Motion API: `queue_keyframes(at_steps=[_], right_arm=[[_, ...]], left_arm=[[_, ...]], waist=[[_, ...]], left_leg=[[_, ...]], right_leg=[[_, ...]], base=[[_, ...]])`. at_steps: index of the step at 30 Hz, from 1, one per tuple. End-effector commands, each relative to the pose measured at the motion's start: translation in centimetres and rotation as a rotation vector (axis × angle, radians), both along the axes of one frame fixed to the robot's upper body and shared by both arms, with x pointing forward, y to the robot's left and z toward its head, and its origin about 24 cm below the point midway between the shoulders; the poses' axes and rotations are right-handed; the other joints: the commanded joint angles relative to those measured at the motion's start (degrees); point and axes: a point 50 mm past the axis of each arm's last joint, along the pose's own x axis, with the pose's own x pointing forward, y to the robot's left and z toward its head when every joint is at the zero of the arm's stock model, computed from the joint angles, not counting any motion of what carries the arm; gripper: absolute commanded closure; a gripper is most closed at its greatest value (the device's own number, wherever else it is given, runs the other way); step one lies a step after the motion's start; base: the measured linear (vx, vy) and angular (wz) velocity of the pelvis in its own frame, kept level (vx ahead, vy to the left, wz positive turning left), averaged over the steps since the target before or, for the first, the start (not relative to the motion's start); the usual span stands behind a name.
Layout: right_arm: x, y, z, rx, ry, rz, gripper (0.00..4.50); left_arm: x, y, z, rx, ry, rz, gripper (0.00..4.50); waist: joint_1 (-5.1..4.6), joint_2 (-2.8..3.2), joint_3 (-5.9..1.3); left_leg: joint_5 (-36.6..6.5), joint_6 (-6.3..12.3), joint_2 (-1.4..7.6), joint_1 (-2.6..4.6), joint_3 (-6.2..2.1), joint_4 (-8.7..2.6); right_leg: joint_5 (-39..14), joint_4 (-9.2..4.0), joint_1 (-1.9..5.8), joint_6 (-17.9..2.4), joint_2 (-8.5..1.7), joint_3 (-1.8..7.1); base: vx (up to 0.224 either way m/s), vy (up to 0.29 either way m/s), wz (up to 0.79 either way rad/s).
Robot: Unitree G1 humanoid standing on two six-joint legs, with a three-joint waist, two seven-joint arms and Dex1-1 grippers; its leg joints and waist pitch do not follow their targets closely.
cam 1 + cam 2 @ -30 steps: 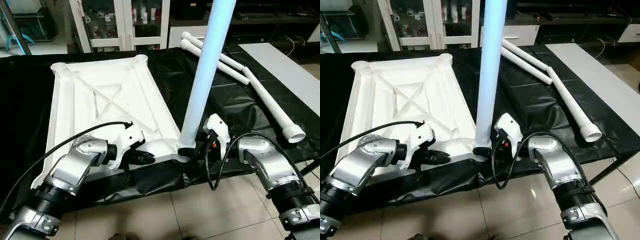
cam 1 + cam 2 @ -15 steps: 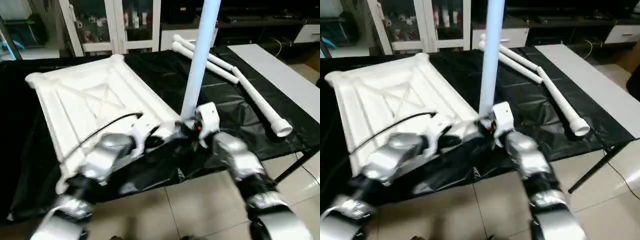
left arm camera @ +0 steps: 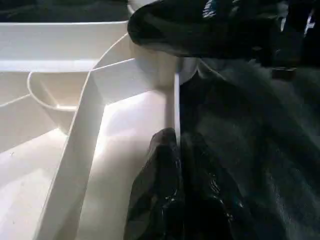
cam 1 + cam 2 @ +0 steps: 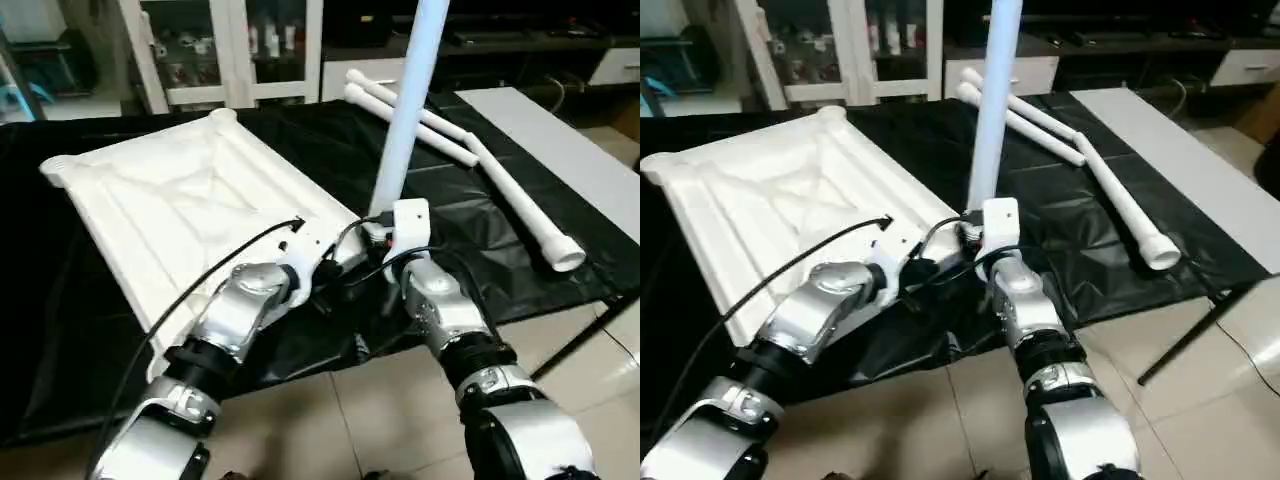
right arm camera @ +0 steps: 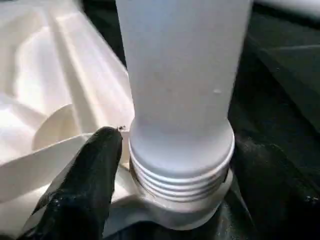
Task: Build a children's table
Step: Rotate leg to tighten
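The white plastic rectangular tabletop point(image 4: 190, 215) is laid ribbed underside up on the black-covered surface point(image 4: 460, 215). A long white tapered tube leg point(image 4: 405, 120) is stood upright in its corner socket point(image 5: 175, 200), threads visible at the base. The right end effector point(image 5: 175, 165) is spread apart around that base, one finger point(image 5: 85, 185) just beside it. The left end effector point(image 3: 185, 190) is pressed together at the tabletop's edge rib beside the socket. Three more white legs point(image 4: 500, 180) are seen lying well beyond the right end effector.
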Motion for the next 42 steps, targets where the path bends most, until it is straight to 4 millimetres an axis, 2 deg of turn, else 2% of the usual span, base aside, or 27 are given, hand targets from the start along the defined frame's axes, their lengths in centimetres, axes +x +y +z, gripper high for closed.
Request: queue_keyframes(at_steps=[1,3,6,7,8,10,11,12,13,14,18,21,28,33,36,37,41,42], right_arm=[[-0.2,0.0,0.8,0.012,-0.037,0.105,0.67],[-0.4,-0.8,1.0,0.025,-0.033,0.153,0.45],[-0.8,-1.7,1.1,0.030,-0.025,0.215,0.24],[-1.5,-2.7,1.4,0.013,-0.022,0.318,0.24],[-1.7,-2.9,1.4,0.008,-0.020,0.348,0.24],[-3.1,-4.3,1.6,-0.031,0.002,0.513,0.24],[-3.2,-4.4,1.7,-0.036,0.004,0.528,0.24],[-3.9,-5.0,1.8,-0.060,0.021,0.600,0.24],[-4.1,-5.4,1.8,-0.075,0.026,0.619,0.24],[-4.1,-5.8,1.9,-0.087,0.030,0.622,0.24],[-4.0,-6.8,2.3,-0.096,0.048,0.641,0.24],[-4.0,-6.8,2.5,-0.091,0.050,0.648,0.24],[-4.0,-6.3,2.4,-0.077,0.035,0.672,0.89],[-4.2,-6.3,2.3,-0.064,0.048,0.684,1.34],[-4.3,-6.3,2.3,-0.059,0.053,0.688,1.44],[-4.4,-6.3,2.2,-0.054,0.056,0.690,1.66],[-4.4,-6.3,2.1,-0.058,0.054,0.682,1.78],[-4.0,-6.2,1.7,-0.083,0.050,0.625,1.78]], left_arm=[[-1.2,-0.2,-0.2,-0.046,0.005,-0.144,4.50],[-1.6,0.3,-0.3,-0.051,0.014,-0.185,4.50],[-2.0,0.8,-0.4,-0.055,0.031,-0.222,4.50],[-2.4,1.4,-0.4,-0.057,0.051,-0.261,4.50],[-2.6,1.6,-0.4,-0.057,0.056,-0.271,4.50],[-3.2,2.3,-0.3,-0.055,0.089,-0.329,4.50],[-3.3,2.4,-0.3,-0.054,0.092,-0.334,4.50],[-3.6,2.7,-0.3,-0.050,0.109,-0.366,4.50],[-3.8,2.9,-0.3,-0.048,0.121,-0.381,4.50],[-3.9,3.1,-0.3,-0.044,0.128,-0.393,4.50],[-4.0,3.7,-0.3,-0.023,0.138,-0.402,4.50],[-3.9,3.8,-0.3,-0.022,0.137,-0.401,4.50],[-4.1,3.8,-0.1,-0.027,0.144,-0.408,4.50],[-4.2,3.9,-0.2,-0.025,0.155,-0.413,4.50],[-4.3,3.9,-0.3,-0.024,0.161,-0.417,4.50],[-4.3,3.9,-0.3,-0.024,0.165,-0.420,4.50],[-4.4,3.9,-0.3,-0.022,0.169,-0.423,4.50],[-4.3,3.9,-0.3,-0.018,0.162,-0.417,4.50]], waist=[[0.12,-0.25,-3.11],[0.34,-0.24,-3.13],[0.72,-0.08,-3.08],[0.99,0.35,-3.15],[1.22,0.27,-3.15],[1.62,0.00,-3.20],[1.79,0.07,-3.27],[1.90,0.75,-3.25],[1.86,0.36,-3.30],[1.89,0.31,-3.38],[2.43,0.37,-3.41],[2.60,0.35,-3.41],[2.49,0.24,-3.28],[2.52,0.23,-3.45],[2.56,0.25,-3.49],[2.55,0.25,-3.46],[2.52,0.26,-3.48],[2.58,0.67,-3.45]], left_leg=[[-26.41,-0.44,1.58,0.85,-1.49,-5.24],[-25.96,0.03,1.59,1.29,-1.15,-5.12],[-24.90,-0.05,1.88,1.40,-1.01,-5.27],[-24.46,-0.36,1.93,1.44,-0.99,-5.31],[-24.10,-0.11,1.90,1.47,-0.99,-5.40],[-21.96,0.51,2.09,1.34,-0.65,-5.32],[-21.47,0.71,2.08,1.35,-0.66,-5.24],[-20.45,0.82,2.06,1.18,-0.72,-5.31],[-19.71,0.93,2.09,1.17,-0.57,-5.18],[-19.17,1.04,2.04,1.05,-0.57,-5.17],[-17.82,1.02,2.11,1.56,-0.30,-4.91],[-16.80,0.94,2.09,1.37,-0.37,-5.01],[-19.11,-0.09,2.09,1.35,-0.57,-5.15],[-17.00,0.36,2.06,1.29,-0.50,-5.01],[-15.56,0.97,2.03,1.27,-0.39,-4.88],[-15.56,1.05,2.02,1.25,-0.38,-4.88],[-15.76,0.95,2.04,1.33,-0.39,-4.87],[-15.83,0.75,2.03,1.37,-0.45,-4.91]], right_leg=[[-28.37,-4.92,1.48,-5.85,-1.44,0.66],[-26.74,-4.88,1.25,-6.93,-1.21,0.94],[-24.68,-4.51,1.20,-8.01,-1.15,1.16],[-23.61,-4.25,1.23,-8.40,-1.23,1.28],[-22.48,-4.28,1.59,-8.15,-0.87,1.16],[-18.39,-3.76,1.81,-9.53,-0.95,1.51],[-17.81,-3.59,1.90,-9.71,-0.96,1.50],[-16.45,-3.37,2.09,-10.31,-1.00,1.53],[-15.40,-3.34,2.09,-10.66,-1.00,1.58],[-14.75,-3.18,2.25,-10.91,-1.01,1.58],[-14.53,-3.24,1.99,-11.82,-1.06,1.68],[-13.17,-2.93,2.24,-11.99,-1.01,1.61],[-17.56,-3.33,2.16,-10.61,-1.18,1.58],[-14.32,-2.97,2.33,-11.33,-1.10,1.59],[-12.57,-2.79,2.44,-12.06,-1.10,1.59],[-12.67,-2.80,2.47,-12.18,-1.11,1.57],[-12.98,-2.79,2.48,-12.25,-1.09,1.56],[-13.07,-2.78,2.46,-12.23,-1.11,1.57]], base=[[0.000,0.000,0.00],[0.000,0.000,0.00],[0.000,0.000,0.00],[0.000,0.000,0.00],[0.000,0.000,0.00],[0.000,0.000,0.00],[0.000,0.000,0.00],[0.000,0.000,0.00],[0.000,0.000,0.00],[0.000,0.000,0.00],[0.000,0.000,0.00],[0.000,0.000,0.00],[0.000,0.000,0.00],[0.000,0.000,0.00],[0.000,0.000,0.00],[0.000,0.000,0.00],[0.000,0.000,0.00],[0.000,0.000,0.00]])
